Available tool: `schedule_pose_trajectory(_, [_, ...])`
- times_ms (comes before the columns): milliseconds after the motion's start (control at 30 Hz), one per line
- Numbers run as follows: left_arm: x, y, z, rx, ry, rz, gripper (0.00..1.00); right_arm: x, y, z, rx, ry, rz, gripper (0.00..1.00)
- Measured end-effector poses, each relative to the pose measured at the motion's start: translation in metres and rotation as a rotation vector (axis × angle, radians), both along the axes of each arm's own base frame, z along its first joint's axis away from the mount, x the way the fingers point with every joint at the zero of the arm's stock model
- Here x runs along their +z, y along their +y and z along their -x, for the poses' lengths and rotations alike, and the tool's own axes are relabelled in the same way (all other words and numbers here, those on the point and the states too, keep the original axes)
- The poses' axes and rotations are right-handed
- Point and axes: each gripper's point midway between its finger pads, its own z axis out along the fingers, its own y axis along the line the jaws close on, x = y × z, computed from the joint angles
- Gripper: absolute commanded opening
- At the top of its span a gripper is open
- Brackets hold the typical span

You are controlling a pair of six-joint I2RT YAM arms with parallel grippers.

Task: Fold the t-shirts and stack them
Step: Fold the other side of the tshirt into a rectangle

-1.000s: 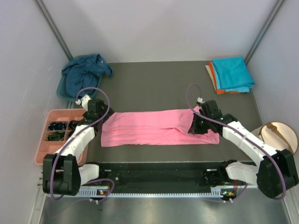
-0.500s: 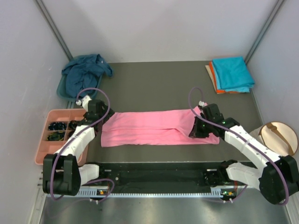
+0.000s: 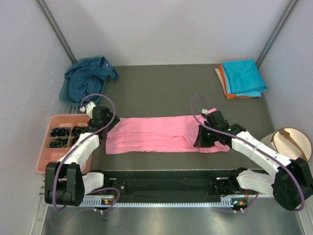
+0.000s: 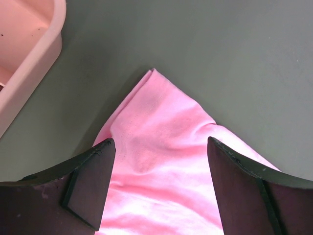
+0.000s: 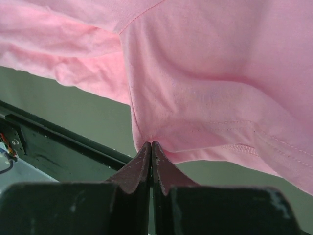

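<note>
The pink shirt (image 3: pixel 156 133) lies lengthwise, left to right, across mid-frame. My right gripper (image 5: pixel 151 147) pinches its right end. My left gripper (image 4: pixel 159 156) hangs wide over its left corner.

I can read no words, labels, brands, numbers or signs on anything around me; any marks there may be are too small to make out.

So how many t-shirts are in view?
5: pink shirt spread mid-table, navy shirt bunched far left, turquoise shirt folded atop orange and beige shirts far right. Others may be hidden beneath.
</note>
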Motion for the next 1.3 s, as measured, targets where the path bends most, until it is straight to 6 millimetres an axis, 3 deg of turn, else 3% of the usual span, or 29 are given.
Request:
schedule_pose_trajectory(100, [-0.001, 0.000, 0.001, 0.000, 0.002, 0.000, 0.80, -0.002, 0.001, 0.000, -0.002, 0.006, 0.004, 0.24])
schedule_pose_trajectory(167, [-0.001, 0.000, 0.001, 0.000, 0.002, 0.000, 0.80, -0.002, 0.000, 0.000, -0.007, 0.008, 0.008, 0.30])
schedule_pose_trajectory(433, [-0.001, 0.000, 0.001, 0.000, 0.002, -0.001, 0.80, -0.004, -0.004, -0.003, -0.030, -0.003, 0.029, 0.40])
schedule_pose_trajectory(600, [-0.001, 0.000, 0.001, -0.001, 0.001, -0.002, 0.80, -0.001, -0.017, -0.019, -0.093, -0.074, 0.094, 0.42])
schedule_pose_trajectory(700, [-0.001, 0.001, 0.001, -0.002, 0.001, -0.005, 0.80, 0.011, -0.027, -0.044, -0.162, -0.157, 0.162, 0.42])
schedule_pose_trajectory(867, [-0.001, 0.003, 0.001, 0.001, 0.002, -0.018, 0.81, 0.034, -0.039, -0.107, -0.295, -0.273, 0.241, 0.42])
schedule_pose_trajectory(1067, [0.002, 0.009, 0.000, 0.015, 0.000, -0.053, 0.81, 0.022, -0.084, -0.161, -0.440, -0.266, 0.322, 0.42])
schedule_pose_trajectory(1300, [0.003, 0.011, 0.000, 0.023, 0.000, -0.061, 0.81, 0.018, -0.129, -0.199, -0.550, -0.252, 0.352, 0.42])
